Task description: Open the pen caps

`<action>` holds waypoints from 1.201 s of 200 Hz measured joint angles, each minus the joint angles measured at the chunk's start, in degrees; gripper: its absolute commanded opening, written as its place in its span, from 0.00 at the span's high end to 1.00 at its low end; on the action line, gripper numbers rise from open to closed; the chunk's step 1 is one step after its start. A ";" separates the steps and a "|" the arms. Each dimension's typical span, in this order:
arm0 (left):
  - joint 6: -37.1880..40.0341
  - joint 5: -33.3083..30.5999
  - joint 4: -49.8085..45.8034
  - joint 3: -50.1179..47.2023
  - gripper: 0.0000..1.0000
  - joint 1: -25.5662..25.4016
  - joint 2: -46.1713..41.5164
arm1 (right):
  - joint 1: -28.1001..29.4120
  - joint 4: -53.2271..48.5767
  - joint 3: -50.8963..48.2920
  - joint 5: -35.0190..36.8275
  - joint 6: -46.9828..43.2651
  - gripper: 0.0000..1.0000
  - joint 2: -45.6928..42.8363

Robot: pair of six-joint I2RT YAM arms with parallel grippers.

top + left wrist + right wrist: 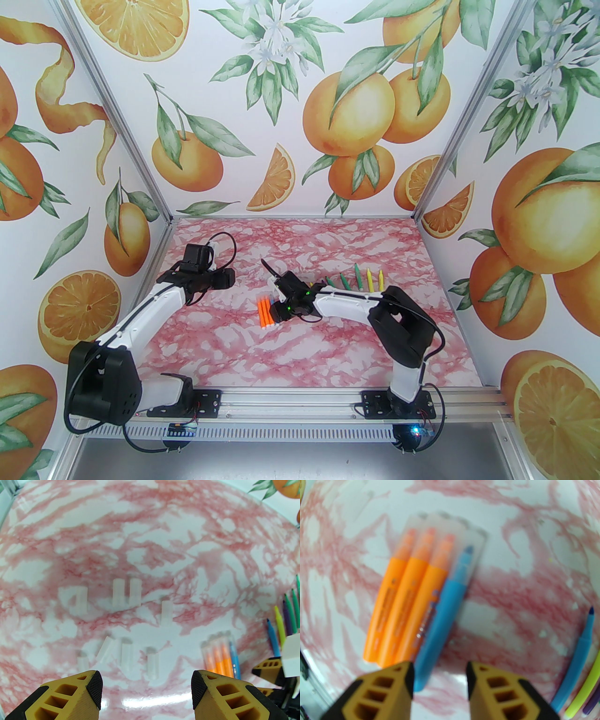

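About eight frosted, see-through pen caps (135, 591) lie loose on the pink marbled table (164, 538). They are short blunt tubes scattered in two rough rows just ahead of the left gripper (145, 681), whose jaws stand wide apart with nothing in them. Four more of the same clear caps are still pushed on. Three orange pens (410, 592) and one blue pen (446, 606) lie side by side, touching, near the middle of the table, their tips showing dimly through the plastic. The right gripper (440, 674) hangs over their tail ends, fingers parted and empty, the blue pen's end just beside one finger. Off to the right, bare-tipped pens (358, 279) in green and yellow lie fanned out.
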 measured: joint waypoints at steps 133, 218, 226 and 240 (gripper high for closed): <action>-1.05 2.60 1.49 -1.60 0.33 2.60 -4.42 | 1.95 -7.08 7.76 5.97 -0.31 0.61 6.14; -1.07 3.37 1.44 -2.23 0.33 2.97 -6.03 | 2.36 -10.64 8.76 12.85 -1.60 0.70 6.56; -1.05 3.43 1.46 -2.23 0.33 2.97 -6.12 | 2.32 -10.64 8.76 12.90 -1.62 0.71 6.56; -1.07 3.58 1.46 -2.23 0.33 2.97 -6.23 | 2.03 -10.62 8.70 12.55 -1.60 0.73 6.54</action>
